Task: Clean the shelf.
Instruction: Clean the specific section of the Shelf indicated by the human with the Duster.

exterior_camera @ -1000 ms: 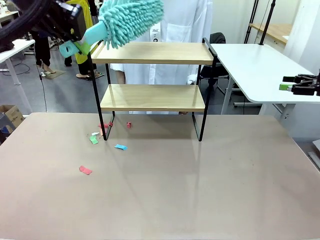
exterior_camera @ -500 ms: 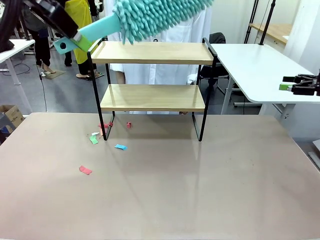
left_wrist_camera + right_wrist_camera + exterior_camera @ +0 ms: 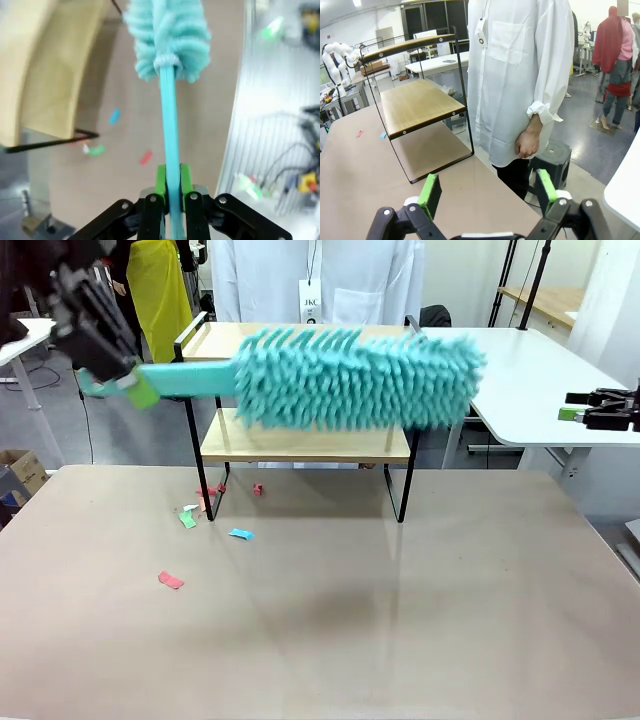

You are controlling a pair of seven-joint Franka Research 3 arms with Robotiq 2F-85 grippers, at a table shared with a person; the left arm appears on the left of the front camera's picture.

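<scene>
Counter (image 3: 320, 640) fills the lower half of the front view, and the shelf (image 3: 300, 445) stands at its far edge, upper centre of the frame, its boards running left to right. You have the duster (image 3: 350, 380) lying along that same line: handle at upper left, fluffy head stretched across the front of the shelf at about the height between the two boards, blurred, so whether it touches wood can't be told. The left hand (image 3: 105, 325), at the upper left corner, is clamped on the handle; in the left wrist view its green pads (image 3: 161, 181) pinch the thin stem, with the head pointing straight away up the frame. That arm is the near one to the shelf. The right hand (image 3: 600, 410) sits at the right edge, well apart, and its fingers (image 3: 430, 195) stand spread wide with nothing between them. Scraps (image 3: 205, 515) lie on the counter by the shelf's left legs, lower left of it. Your sweep probably runs across the boards' length, toward the camera.
</scene>
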